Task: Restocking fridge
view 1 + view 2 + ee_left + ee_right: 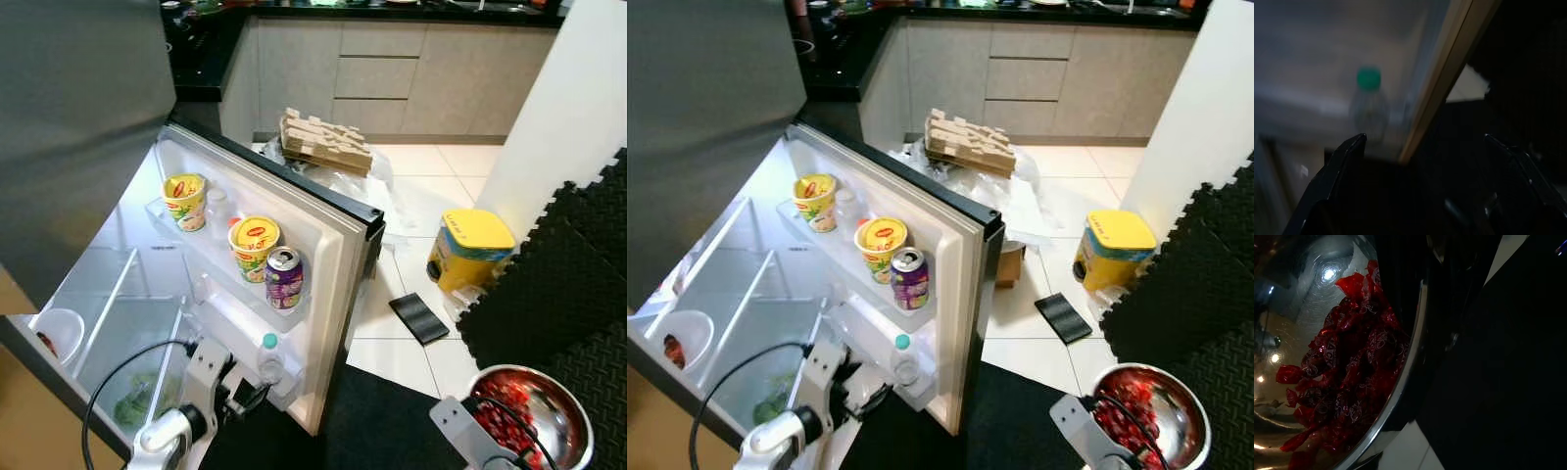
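Fridge door stands open, its upper shelf carrying two yellow noodle cups, one purple can and a pale bottle that is hard to make out, while one green-capped bottle sits in the lower door shelf just ahead of the left gripper, whose fingers are spread with nothing between them. Right gripper grips the rim of one steel bowl of red-wrapped candies, its fingers mostly hidden; inside the fridge a white bowl is cut off at the edge.
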Tool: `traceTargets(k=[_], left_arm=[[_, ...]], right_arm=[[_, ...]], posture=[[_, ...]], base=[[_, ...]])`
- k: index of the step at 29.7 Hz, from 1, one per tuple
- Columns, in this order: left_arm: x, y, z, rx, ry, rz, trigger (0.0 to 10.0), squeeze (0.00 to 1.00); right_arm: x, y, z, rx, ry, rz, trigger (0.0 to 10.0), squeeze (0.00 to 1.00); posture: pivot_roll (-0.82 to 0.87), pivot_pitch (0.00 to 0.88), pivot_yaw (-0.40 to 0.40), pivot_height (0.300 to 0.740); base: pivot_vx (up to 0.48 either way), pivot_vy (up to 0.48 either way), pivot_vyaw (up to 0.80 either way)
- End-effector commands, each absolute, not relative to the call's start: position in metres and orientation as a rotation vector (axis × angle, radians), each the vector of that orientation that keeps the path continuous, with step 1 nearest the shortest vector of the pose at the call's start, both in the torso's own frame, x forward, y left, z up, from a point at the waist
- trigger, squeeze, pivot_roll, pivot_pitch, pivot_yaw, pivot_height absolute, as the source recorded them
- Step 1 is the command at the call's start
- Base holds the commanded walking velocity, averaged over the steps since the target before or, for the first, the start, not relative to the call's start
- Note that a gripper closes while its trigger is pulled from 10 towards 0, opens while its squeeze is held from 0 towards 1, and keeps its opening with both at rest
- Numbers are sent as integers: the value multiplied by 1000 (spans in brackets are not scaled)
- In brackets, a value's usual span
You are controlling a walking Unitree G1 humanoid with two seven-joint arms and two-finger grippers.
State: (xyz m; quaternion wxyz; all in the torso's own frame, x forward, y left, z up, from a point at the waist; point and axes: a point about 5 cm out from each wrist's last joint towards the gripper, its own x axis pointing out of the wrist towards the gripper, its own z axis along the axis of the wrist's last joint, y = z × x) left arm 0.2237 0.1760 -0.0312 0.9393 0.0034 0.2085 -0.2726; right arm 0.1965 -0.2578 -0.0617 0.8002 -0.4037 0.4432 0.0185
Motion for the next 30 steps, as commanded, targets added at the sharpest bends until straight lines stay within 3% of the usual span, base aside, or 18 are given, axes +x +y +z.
traceTargets(k=[1,7,14,30], left_arm=[[218,185,-37,28,476,-529,10000,0],[202,193,-51,34,576,-438,10000,0],[178,204,-68,27,700,-335,10000,0],[157,208,-80,39,793,-271,10000,0]], right_arm=[[203,-254,-59,-875,916,55,10000,0],[213,-241,-56,-897,857,128,10000,0],[227,-210,-54,-934,739,350,10000,0],[248,-158,-40,-993,558,749,10000,0]], posture=[[-18,0,-27,740],[-22,0,-26,740],[-24,0,-30,740],[-30,0,-32,740]], base=[[0,0,0],[0,0,0],[0,0,0],[0,0,0]])
